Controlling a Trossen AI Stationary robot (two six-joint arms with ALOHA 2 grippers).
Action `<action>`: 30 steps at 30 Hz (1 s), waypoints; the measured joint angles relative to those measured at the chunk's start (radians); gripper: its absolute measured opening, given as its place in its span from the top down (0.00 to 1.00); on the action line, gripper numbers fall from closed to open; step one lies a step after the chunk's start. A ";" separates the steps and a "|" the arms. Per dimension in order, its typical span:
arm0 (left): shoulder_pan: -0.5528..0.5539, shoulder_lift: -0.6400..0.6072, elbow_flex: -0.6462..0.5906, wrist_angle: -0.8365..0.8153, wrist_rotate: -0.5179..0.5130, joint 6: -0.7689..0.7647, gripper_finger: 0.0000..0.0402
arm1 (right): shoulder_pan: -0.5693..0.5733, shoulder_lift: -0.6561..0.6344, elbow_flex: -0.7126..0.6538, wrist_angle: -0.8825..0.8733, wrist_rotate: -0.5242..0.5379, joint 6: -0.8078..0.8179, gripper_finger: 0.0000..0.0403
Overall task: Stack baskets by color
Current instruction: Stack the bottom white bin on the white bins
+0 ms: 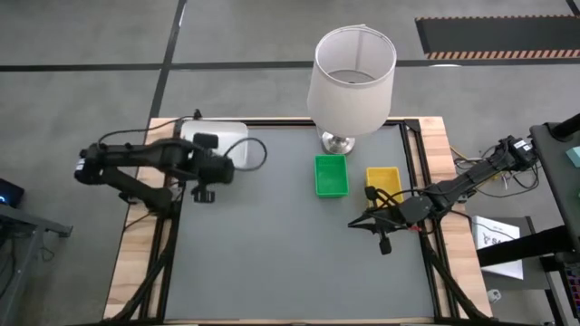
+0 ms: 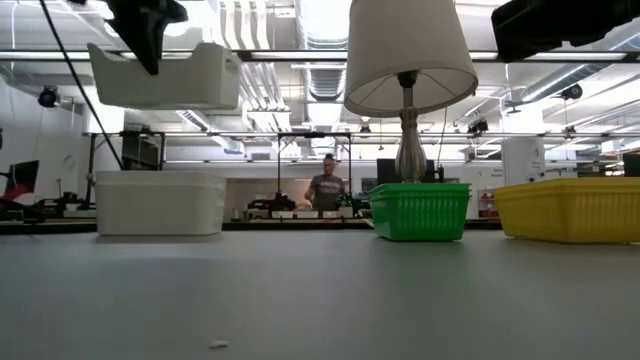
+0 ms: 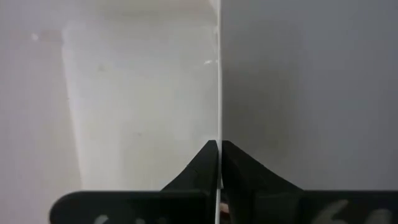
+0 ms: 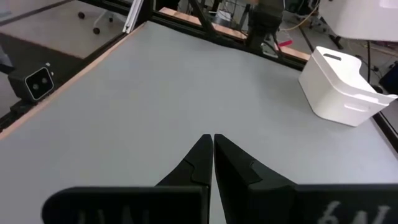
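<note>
**White basket lifted above its match at the bench's left far corner**

Seen from overhead: left gripper (image 1: 204, 170) near the far-left corner of the grey bench (image 1: 272, 263), pinched shut on the thin wall of a white basket (image 2: 165, 75); from table height, that basket hanging in the air, roughly level, directly above a white stack (image 2: 160, 202) resting on the bench surface, clear air between the two; how many baskets in that resting stack, impossible to tell. In the left wrist view, both dark fingers (image 3: 199, 168) pressed together on the white rim, pale plastic to one side, grey bench to the other.

Right gripper (image 1: 376, 222) hovering over the bench's right side, just in front of the yellow basket (image 1: 383, 180), fingers (image 4: 202, 158) closed tip to tip on nothing; bare grey surface ahead of it in the right wrist view, with the white stack seen across the bench and the raised basket's underside at the frame's corner.

Green basket (image 1: 331, 175) sitting on the bench just in front of the lamp (image 1: 352, 77), yellow basket just beside it toward the right edge, a narrow gap between them; both upright and open side up; whether either holds more than one nested basket, not clear from these angles.

Lamp with white shade and metal base standing at the bench's far edge, near the middle; beyond the bench, a person (image 2: 326, 185) far back in the workshop room.
</note>
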 joint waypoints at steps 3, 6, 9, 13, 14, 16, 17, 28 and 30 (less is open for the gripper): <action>0.082 -0.026 -0.049 0.045 0.004 0.076 1.00 | 0.000 0.000 -0.004 -0.001 0.000 0.009 0.98; 0.169 -0.044 -0.105 0.094 0.013 0.151 1.00 | 0.000 0.000 -0.004 0.000 0.000 0.016 0.98; 0.259 -0.063 -0.174 0.152 0.023 0.233 1.00 | 0.000 0.000 -0.004 0.001 0.000 0.016 0.98; 0.366 -0.076 -0.248 0.218 0.060 0.299 1.00 | 0.000 0.000 -0.004 0.002 0.000 0.017 0.98; 0.383 -0.076 -0.259 0.231 0.062 0.305 1.00 | 0.000 0.000 -0.004 0.002 0.000 0.017 0.98; 0.400 -0.074 -0.265 0.241 0.061 0.307 1.00 | 0.000 0.000 -0.004 0.002 0.000 0.017 0.98; 0.398 -0.073 -0.262 0.250 0.062 0.307 1.00 | 0.000 0.000 -0.004 0.002 0.000 0.018 0.98; 0.160 -0.065 -0.247 0.291 0.195 0.127 1.00 | 0.000 0.000 -0.005 0.000 0.001 -0.008 0.98; 0.093 -0.056 -0.247 0.311 0.203 0.082 1.00 | 0.000 0.000 -0.005 0.001 0.006 -0.026 0.98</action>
